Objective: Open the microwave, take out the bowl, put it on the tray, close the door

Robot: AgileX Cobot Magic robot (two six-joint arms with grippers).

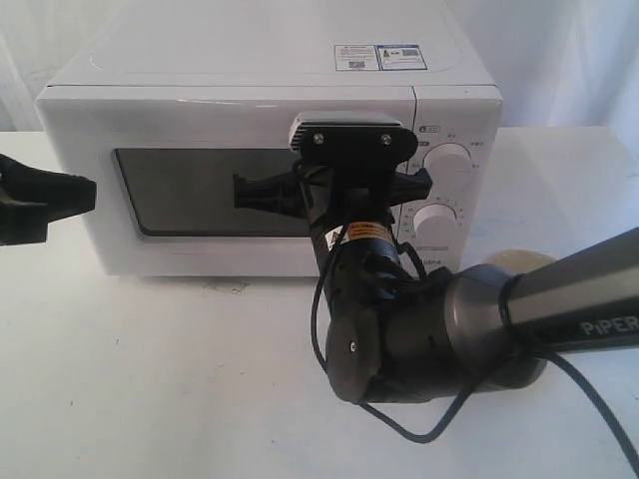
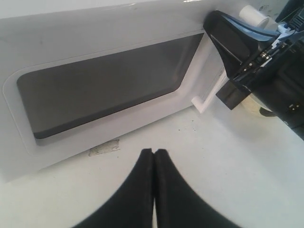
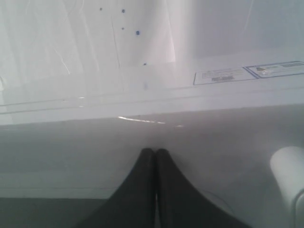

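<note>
The white microwave (image 1: 250, 60) stands at the back with its door (image 1: 200, 125) shut flush. The dark window (image 2: 104, 80) hides the inside. My right gripper (image 3: 155, 152) is shut and empty. Its tips rest against the door's white face above the window, close to the bar handle (image 2: 209, 97). My left gripper (image 2: 155, 151) is also shut on nothing. It hangs over the table left of the microwave, apart from the door (image 1: 85, 192). A cream-white round thing with a dark lower part, which looks like the tray (image 1: 514, 261), sits right of the microwave, mostly hidden by my right arm. No bowl shows.
My right arm (image 1: 559, 299) and its cable (image 1: 419, 429) cross the table in front of the microwave. Two white dials (image 1: 449, 160) sit right of the door. A small scuffed patch (image 2: 104, 147) marks the white table below the door.
</note>
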